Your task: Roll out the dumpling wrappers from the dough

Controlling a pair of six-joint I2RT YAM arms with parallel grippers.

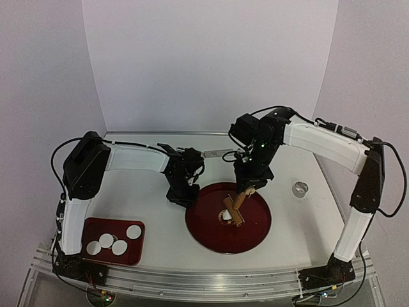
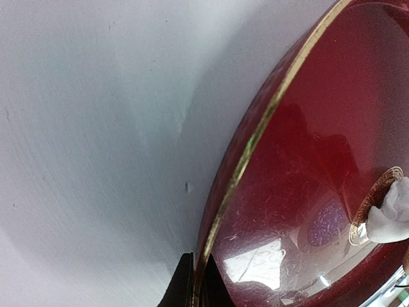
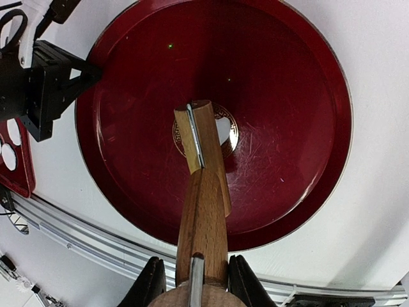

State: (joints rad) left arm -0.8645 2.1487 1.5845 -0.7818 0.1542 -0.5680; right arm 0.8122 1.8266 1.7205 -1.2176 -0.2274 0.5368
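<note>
Top external view: left gripper (image 1: 184, 199) pinches the red plate (image 1: 257, 225) by its rim, probably to steady it, while right gripper (image 1: 245, 187) holds the wooden roller (image 1: 236, 208) over the centre dough (image 3: 223, 131); four dumpling wrappers (image 1: 114, 242) sit in the tray (image 1: 96, 225).

Dumpling wrappers (image 1: 119, 246) lie in the tray (image 1: 91, 224), left of the plate (image 1: 254, 231).

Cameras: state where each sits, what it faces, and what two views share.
Top external: high behind the arms, facing down at the table; both show.
Left wrist: low beside the red plate, facing across it; left gripper pinches its rim.
Right wrist: above the plate, facing down; right gripper holds the rolling pin.
Both wrists share the plate.
</note>
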